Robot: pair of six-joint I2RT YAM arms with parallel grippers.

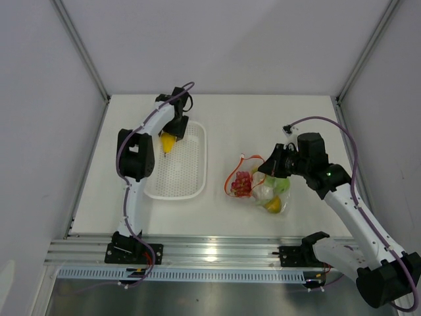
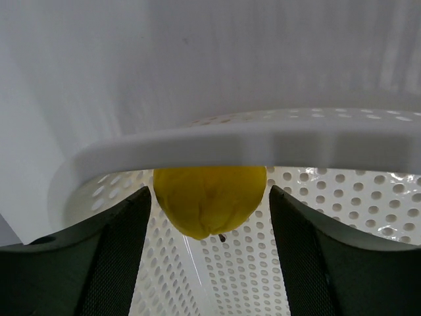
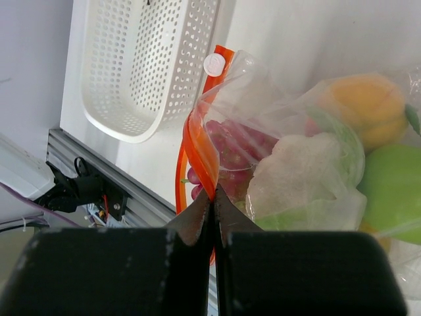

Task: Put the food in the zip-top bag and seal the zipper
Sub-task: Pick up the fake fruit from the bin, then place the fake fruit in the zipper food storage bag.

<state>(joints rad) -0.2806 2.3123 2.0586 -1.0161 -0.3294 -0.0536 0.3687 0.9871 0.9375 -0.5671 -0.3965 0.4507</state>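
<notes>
Most food: sitting inside the zip-top bag (image 3: pixel 263 85) (grapes, cauliflower and green apple showing)
One piece outstanding: pear (image 1: pixel 169 143) is lying in the white basket (image 1: pixel 202 158)
Left gripper (image 2: pixel 209 194): jaws are standing spread either side of the pear; possibly touching, I cannot tell
Right gripper (image 3: pixel 214 197): jaws are pinching the zipper (image 3: pixel 199 148) at the bag's mouth
Remaining: bagging the pear, then sealing

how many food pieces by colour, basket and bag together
yellow fruit, in the white basket: 1
purple-red grapes, in the zip-top bag: 1 bunch
white cauliflower, in it: 1
green apple, in it: 1
orange-yellow fruit, in it: 1
total: 5 that show; the crinkled plastic may hide more
</notes>
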